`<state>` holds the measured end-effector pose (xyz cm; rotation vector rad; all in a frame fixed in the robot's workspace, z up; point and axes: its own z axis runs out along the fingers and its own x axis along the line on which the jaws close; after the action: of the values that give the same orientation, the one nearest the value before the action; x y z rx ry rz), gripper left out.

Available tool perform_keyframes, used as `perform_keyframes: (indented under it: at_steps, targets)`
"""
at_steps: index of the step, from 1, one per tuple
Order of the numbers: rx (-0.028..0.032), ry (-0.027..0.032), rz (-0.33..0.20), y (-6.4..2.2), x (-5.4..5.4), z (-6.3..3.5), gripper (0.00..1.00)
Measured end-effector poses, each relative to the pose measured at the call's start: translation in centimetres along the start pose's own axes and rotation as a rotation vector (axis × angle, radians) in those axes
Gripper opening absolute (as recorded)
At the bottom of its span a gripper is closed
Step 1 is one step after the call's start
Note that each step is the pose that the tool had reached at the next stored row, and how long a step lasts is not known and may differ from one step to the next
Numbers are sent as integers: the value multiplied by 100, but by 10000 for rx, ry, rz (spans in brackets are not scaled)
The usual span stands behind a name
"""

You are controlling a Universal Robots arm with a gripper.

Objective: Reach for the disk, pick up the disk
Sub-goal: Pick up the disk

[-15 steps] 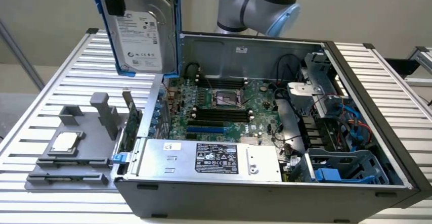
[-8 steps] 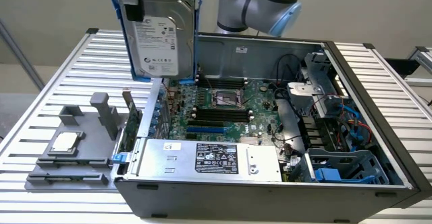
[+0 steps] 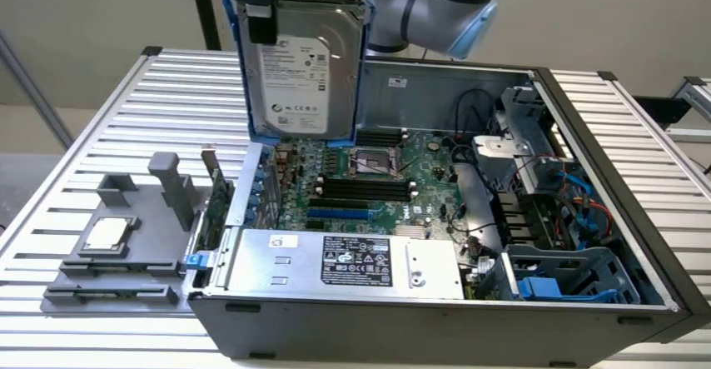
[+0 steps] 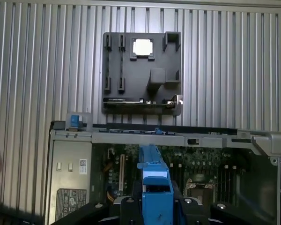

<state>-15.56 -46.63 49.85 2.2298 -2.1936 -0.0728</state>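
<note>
Item: disk (image 3: 302, 69), silver-grey with white label and blue rails, hanging upright in the air above the open computer case (image 3: 622, 177), clear of the motherboard (image 3: 384, 177). Step, as I judge it: reach finished, pick-up achieved; what remains calls for a steady hold on the edge. Gripper (image 4: 155, 206): part-closed, pinching the disk's blue rail from above. Nearby, untouched: grey fixture tray (image 3: 122, 252) on the slatted table (image 3: 100, 136).
</note>
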Motion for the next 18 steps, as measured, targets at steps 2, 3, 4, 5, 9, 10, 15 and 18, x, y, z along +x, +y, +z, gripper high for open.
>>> perform_keyframes:
  at_steps: [2,3,4,5,9,10,15,18]
  targets:
    - [0,-1,1,-92,26,-4,33]
    - [1,-1,0,-135,38,-6,33]
    - [0,1,0,-184,52,-9,33]
    - [0,0,1,-226,64,-11,33]
    - [0,1,1,-408,113,-20,33]
    - [0,1,0,-453,125,-22,33]
    - [0,-1,1,-679,183,-32,33]
    - [0,-1,1,-814,216,-39,33]
